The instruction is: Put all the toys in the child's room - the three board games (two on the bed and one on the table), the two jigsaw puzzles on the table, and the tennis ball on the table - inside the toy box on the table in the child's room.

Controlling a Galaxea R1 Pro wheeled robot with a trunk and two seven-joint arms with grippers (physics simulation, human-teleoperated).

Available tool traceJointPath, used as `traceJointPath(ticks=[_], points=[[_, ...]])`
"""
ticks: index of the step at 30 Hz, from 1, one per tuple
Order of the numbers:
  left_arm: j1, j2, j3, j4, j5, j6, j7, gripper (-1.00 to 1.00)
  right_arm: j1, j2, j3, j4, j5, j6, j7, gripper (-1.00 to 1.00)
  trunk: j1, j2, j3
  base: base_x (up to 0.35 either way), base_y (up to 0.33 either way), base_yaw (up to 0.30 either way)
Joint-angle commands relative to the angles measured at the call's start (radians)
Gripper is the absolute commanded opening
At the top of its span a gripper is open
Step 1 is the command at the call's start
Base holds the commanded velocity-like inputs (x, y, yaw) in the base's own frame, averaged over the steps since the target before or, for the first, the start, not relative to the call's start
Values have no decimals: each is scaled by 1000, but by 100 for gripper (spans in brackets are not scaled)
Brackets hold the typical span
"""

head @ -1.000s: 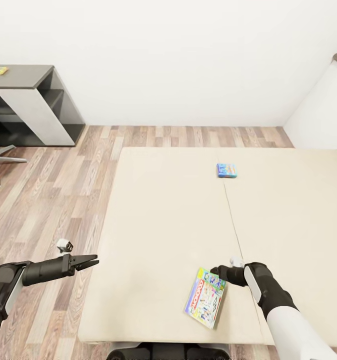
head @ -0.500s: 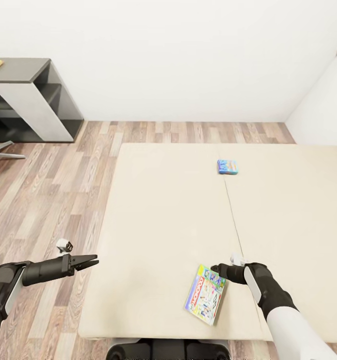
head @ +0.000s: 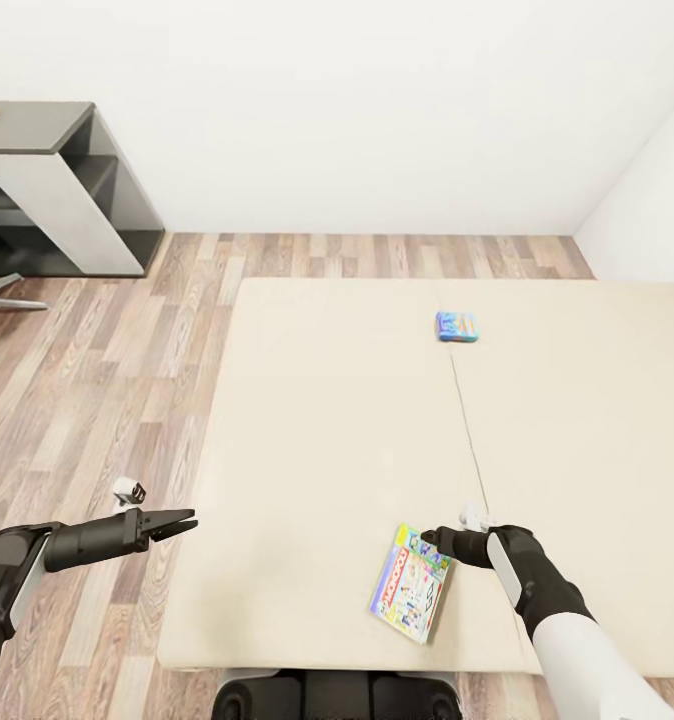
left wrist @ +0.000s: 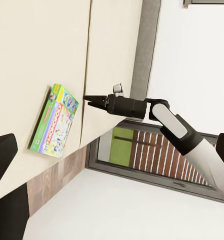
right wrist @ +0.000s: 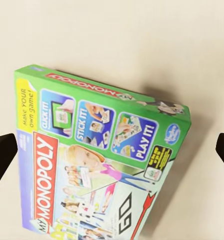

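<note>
- The Monopoly box [head: 412, 596] lay flat on the bed [head: 327, 450] near its front edge, just ahead of the right tool [head: 429, 540], off the fingertips but not touching them as far as I could tell.
- Its long axis ran roughly across the tool's reach, tilted a little, so one corner of a short end sat nearest the tips.
- In the right wrist view the box [right wrist: 99, 165] lay between the two dark fingertips [right wrist: 2, 155], which stood wide apart: this tool was open and held nothing.
- The right arm was plainly the nearer one; the left tool [head: 182, 522] hung well off to the side over the floor [head: 97, 400], its jaws wide apart with nothing between them.
- The blue box [head: 456, 326] lay far beyond the right tool, further up the bed.
- Against the earlier frames the whole view had shifted slightly; box and tools kept nearly the same relation.
</note>
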Motion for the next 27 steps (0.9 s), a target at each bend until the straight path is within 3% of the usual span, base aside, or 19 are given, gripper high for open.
traceJointPath(ticks=[1,7,17,27], points=[[0,0,0,0,0,11,-4,100,0,0,-2,-1,-8,6,-1,100,0,-1,-3,0,0,0],[0,3,1,1,0,11,-4,100,-2,1,-4,-2,-12,10,11,100,0,-1,-13,0,0,0],[0,3,3,3,0,9,-4,100,-3,0,-4,-19,-59,11,71,100,0,-1,-29,0,0,0],[0,2,3,3,0,9,-4,100,-3,-3,-6,-25,-63,13,82,100,0,-1,-46,0,0,0]])
